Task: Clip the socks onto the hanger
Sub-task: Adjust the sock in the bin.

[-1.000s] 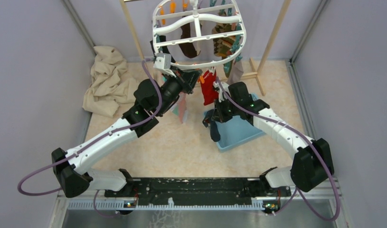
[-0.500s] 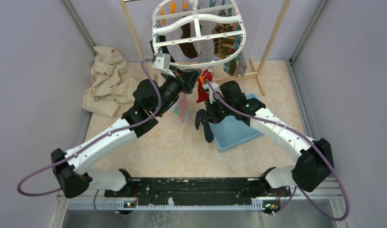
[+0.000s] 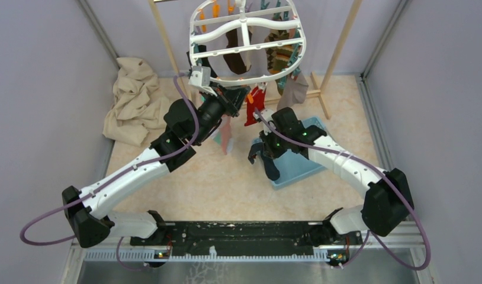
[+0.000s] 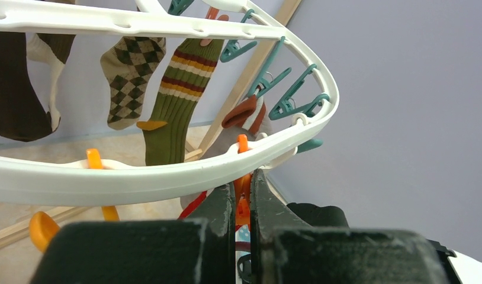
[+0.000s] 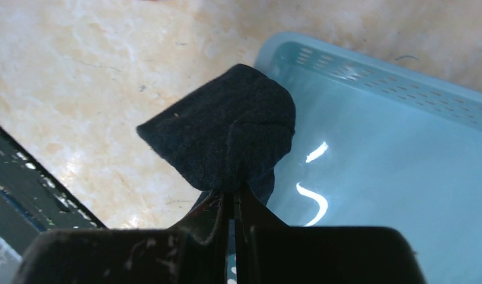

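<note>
The red sock hangs from the hanger's near rim, seemingly already pegged. The left claw is pinched tight on an orange peg there. The right claw, clamped on the navy sock, hovers over the blue basket. Next, lower that sock to the basket and let go, to grip it anew.

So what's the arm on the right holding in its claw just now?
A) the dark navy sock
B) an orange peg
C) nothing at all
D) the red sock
A: the right gripper is shut on the dark navy sock, which dangles by the edge of the light blue basket.
</note>
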Controlling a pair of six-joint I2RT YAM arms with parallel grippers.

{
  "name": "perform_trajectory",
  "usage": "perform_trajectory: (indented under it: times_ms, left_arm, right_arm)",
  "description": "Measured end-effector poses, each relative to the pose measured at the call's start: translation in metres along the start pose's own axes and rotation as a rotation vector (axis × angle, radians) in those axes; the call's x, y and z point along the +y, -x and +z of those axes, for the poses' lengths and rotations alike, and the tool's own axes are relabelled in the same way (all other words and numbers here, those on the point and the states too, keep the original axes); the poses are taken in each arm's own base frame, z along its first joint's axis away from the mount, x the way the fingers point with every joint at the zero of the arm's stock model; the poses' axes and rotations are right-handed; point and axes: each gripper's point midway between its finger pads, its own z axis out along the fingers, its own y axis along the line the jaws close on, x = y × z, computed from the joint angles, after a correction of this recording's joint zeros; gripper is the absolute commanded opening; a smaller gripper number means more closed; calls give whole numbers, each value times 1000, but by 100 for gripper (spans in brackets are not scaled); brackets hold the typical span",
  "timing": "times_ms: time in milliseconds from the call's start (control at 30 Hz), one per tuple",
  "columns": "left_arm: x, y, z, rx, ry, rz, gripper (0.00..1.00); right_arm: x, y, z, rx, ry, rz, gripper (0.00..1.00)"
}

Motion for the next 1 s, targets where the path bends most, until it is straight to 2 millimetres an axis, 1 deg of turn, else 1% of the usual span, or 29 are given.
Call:
perform_trajectory:
  times_ms: [133,367,467,533,567,633,667,733,800,933,1000]
  left_arm:
    - [0,0,0,0,0,0,0]
    - [0,0,0,0,-1,3,0]
    - [0,0,0,0,-1,3,0]
    - [0,0,0,0,-1,3,0]
    - [0,0,0,1,-1,3,0]
    - [0,0,0,1,-3,3,0]
    - [-1,0,0,2,-5,3,0]
    - [-1,0,0,3,-7,3,0]
    - [-1,-1,0,3,-8,3,0]
    - [-1,-1,0,3,-8,3,0]
    - [-1,-1,0,4,-8,3,0]
  right_arm:
    - [-14,-8,4,33,-71,-2,0]
    - [-36,-18,0,74,-199,-10,0]
    - [-45,-25,2,105,-245,-7,0]
    - [-51,-33,4,129,-279,0,14]
    - [-53,-37,4,141,-294,8,25]
    - [-57,-46,4,162,-322,29,52]
    - [-59,-48,4,168,-336,37,58]
    - [-63,-50,2,176,-364,48,64]
    - [-65,-50,1,173,-379,59,67]
    - [-63,-49,1,165,-374,74,68]
    - [-59,-45,-3,144,-360,80,68]
